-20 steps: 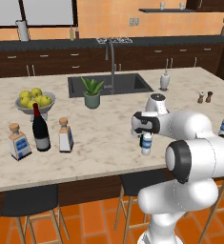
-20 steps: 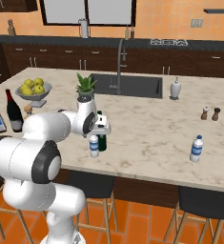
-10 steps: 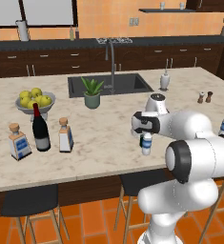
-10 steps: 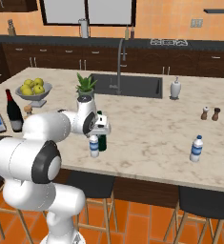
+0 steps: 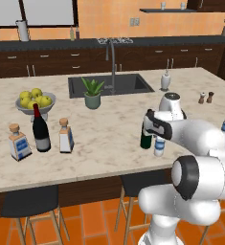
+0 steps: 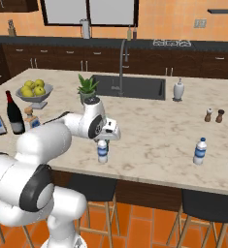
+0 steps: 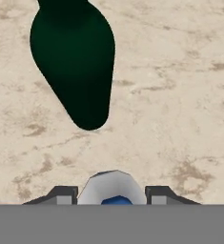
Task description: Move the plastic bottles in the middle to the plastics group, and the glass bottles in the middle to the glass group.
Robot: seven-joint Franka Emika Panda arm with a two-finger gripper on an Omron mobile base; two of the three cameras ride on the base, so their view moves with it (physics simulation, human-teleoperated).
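Note:
A small clear water bottle [image 5: 159, 147] with a blue label stands near the counter's front edge. My gripper [image 5: 158, 138] comes down on it from above and is shut on its top. In the hand view its blue cap [image 7: 112, 187] sits tight between my fingertips [image 7: 63, 195]. The right base view shows the same bottle [image 6: 102, 152] under my gripper [image 6: 104, 141]. A dark green bottle [image 5: 145, 139] stands right beside it, and it looms in the hand view as a dark green shape [image 7: 75, 62]. The glass group stands at the left: a wine bottle [image 5: 40, 130] and two squat clear bottles [image 5: 18, 142] [image 5: 65, 137]. One water bottle of the plastics group [image 6: 200, 151] stands at the right.
A fruit bowl [image 5: 35, 100] sits behind the glass group. A potted plant [image 5: 92, 93] and the sink [image 5: 109, 83] lie at the back. A soap dispenser [image 5: 165, 80] and two small shakers [image 6: 214, 115] stand at the back right. Stools line the front.
My fingers have closed on the water bottle's cap. The arm and the water bottle have shifted right; the other bottles stand where they were.

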